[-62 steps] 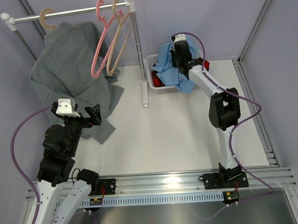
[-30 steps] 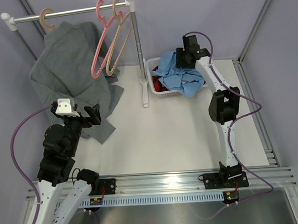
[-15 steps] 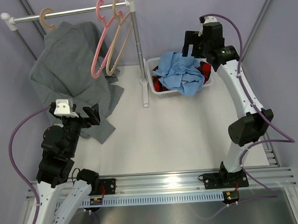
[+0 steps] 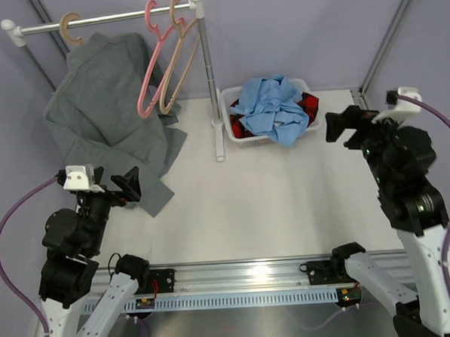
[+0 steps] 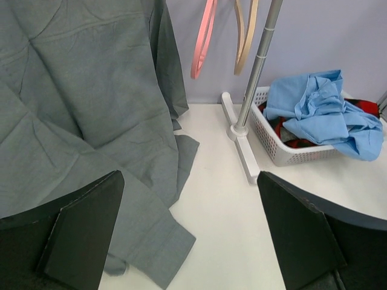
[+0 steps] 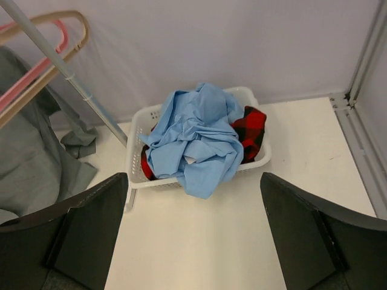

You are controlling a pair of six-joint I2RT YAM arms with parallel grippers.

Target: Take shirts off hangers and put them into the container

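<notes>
Hanging at the far left of the thin metal rail (image 4: 104, 20), a tan hanger (image 4: 70, 29) with a rounded hook carries the grey shirt (image 4: 105, 107). The soft matte cloth falls in broad creased folds, and its lower edge spills onto the smooth white table (image 4: 272, 204). Just beside that crumpled hem sits the left gripper (image 5: 190, 177). Its two flat black fingers are spread wide with nothing between them, and they hold no cloth.

Further along the rail, a pink hanger (image 4: 150, 67) and a second tan hanger (image 4: 176, 61) dangle side by side. Both are bare, slim triangular frames tilted toward the grey shirt. Next to them the rack's round metal post (image 4: 207, 79) runs down to a flat white foot on the table.

Right of the post stands the container (image 4: 248, 141), a rectangular white plastic basket with perforated mesh walls and a rounded rim. The light blue shirt (image 4: 271, 109) is heaped in it in a rumpled mound, and one fold hangs over the near wall. The red-and-black plaid shirt (image 4: 308, 102) lies under the blue one and shows at the basket's right end and again low on its left.

At the far right, the right gripper (image 6: 195, 178) is raised well apart from the basket and faces it. Its jaws are spread fully and hold nothing.
</notes>
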